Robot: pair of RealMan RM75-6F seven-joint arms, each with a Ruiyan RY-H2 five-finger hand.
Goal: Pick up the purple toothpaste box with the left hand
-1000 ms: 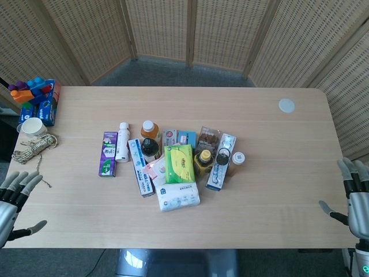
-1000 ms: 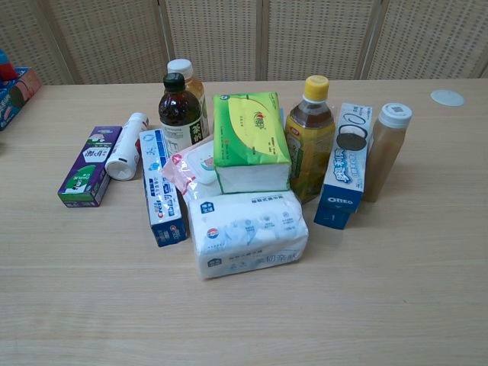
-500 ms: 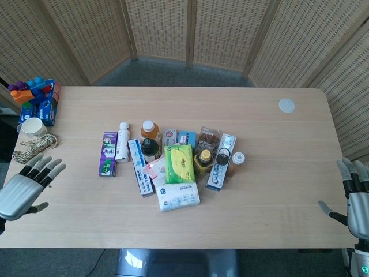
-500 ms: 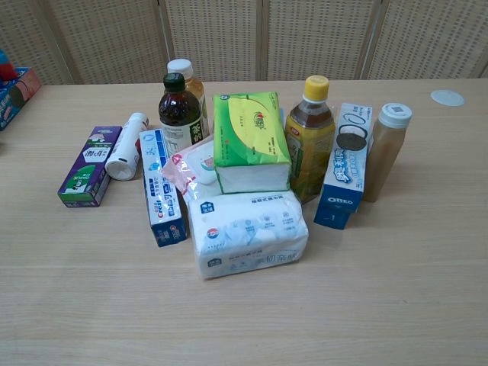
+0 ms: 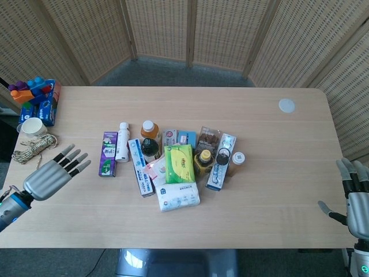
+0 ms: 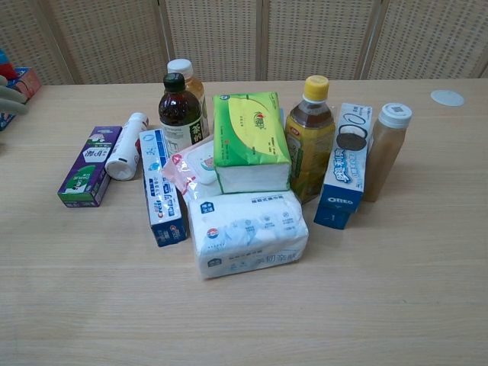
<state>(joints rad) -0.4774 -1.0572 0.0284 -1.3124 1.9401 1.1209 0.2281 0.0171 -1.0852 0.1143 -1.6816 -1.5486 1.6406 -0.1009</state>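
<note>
The purple toothpaste box (image 5: 108, 153) lies flat at the left end of the cluster of goods; the chest view shows the purple toothpaste box (image 6: 91, 165) with a green patch at its near end. My left hand (image 5: 52, 173) hovers over the table a short way left of the box, fingers spread and stretched toward it, holding nothing. Only a fingertip of the left hand (image 6: 11, 101) shows at the chest view's left edge. My right hand (image 5: 353, 197) hangs open past the table's right edge, far from the box.
A white bottle (image 5: 121, 141) lies right beside the box, then a blue toothpaste box (image 5: 140, 167), bottles, green tissues (image 5: 179, 164) and a wipes pack (image 5: 178, 195). A rope coil (image 5: 34, 147), a cup (image 5: 32, 127) and toy blocks (image 5: 36, 98) sit at the left end.
My left hand has come down from the table's near left corner and moved right and forward toward the purple box, fingers still spread. The right hand has stayed still.
</note>
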